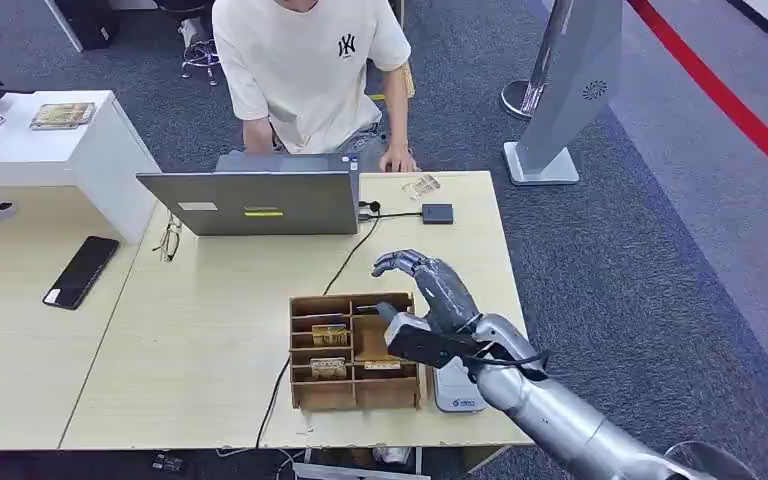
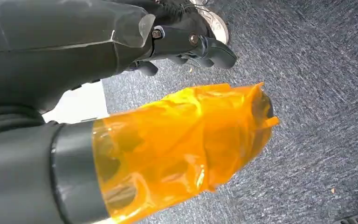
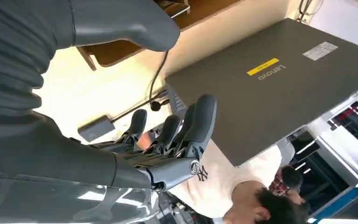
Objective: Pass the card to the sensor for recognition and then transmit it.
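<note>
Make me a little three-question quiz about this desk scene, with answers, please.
1. True or false: the right hand holds a card.
2. Which lies nearest the person's hand: (a) the phone, (b) the sensor, (c) the box?
3. What does the black cable run toward at the table's far side?

Key:
1. False; it hovers open over the box's far right corner.
2. (b).
3. The laptop and the sensor beside it.
</note>
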Robot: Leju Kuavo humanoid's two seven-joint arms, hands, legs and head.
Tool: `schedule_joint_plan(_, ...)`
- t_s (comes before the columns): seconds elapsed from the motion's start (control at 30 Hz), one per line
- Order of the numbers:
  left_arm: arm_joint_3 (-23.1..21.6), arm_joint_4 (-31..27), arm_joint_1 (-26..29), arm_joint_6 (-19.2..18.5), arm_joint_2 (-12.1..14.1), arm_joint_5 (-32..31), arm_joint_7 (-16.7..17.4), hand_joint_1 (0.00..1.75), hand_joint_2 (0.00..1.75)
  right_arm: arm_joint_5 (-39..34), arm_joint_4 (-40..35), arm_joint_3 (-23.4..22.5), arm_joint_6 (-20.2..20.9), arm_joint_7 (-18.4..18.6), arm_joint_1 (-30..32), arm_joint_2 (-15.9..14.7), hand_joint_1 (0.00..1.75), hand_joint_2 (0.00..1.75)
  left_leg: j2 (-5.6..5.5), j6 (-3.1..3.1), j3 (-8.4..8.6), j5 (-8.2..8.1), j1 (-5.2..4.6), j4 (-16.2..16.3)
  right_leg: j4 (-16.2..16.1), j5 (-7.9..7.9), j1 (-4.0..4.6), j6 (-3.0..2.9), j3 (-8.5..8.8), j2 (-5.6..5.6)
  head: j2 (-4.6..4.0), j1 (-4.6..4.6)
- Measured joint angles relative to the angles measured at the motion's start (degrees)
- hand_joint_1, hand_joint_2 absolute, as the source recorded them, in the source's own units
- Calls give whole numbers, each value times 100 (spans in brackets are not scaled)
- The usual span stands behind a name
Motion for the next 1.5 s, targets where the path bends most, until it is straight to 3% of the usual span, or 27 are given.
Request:
schedule_joint_plan(0.07,0,0,-1,-9,7,-4,2,0,0,69,-56,13,65,30,-1,-39,75,175,0,0,0,0,0,0,0,0,0,0,0,0,0,0)
schedule_joint_plan(0.23,0,0,-4,-44,15,-28,39,0,0,218,-79,72,234,118,-6,-79,98,175,-1,0,-1,0,0,0,0,0,0,0,0,-1,0,0)
schedule_joint_plan(0.43,-2,0,-14,-68,13,-79,66,0,0,546,-22,276,284,203,-61,-79,80,175,-1,0,-1,0,0,0,0,0,0,0,1,-1,0,0)
schedule_joint_plan(0.5,-2,0,-19,-77,13,-83,83,0,0,638,11,343,280,243,-78,-76,82,175,-1,0,-1,0,0,0,0,0,0,0,2,-2,0,0)
schedule_joint_plan(0.8,-2,0,-33,-83,13,-98,107,0,0,1042,201,553,-24,426,-205,-37,58,175,-1,0,0,0,0,0,0,0,0,0,2,-2,0,0)
schedule_joint_plan(1.0,-2,0,-32,-79,13,-96,107,0,0,1119,284,566,-262,494,-244,-20,56,175,-1,0,-1,0,0,0,0,0,0,0,2,-2,0,0)
schedule_joint_plan(1.5,0,0,-31,-70,11,-94,105,0,0,1123,332,562,-315,533,-274,-20,59,175,-1,0,-1,0,0,0,0,0,0,0,2,-2,0,0)
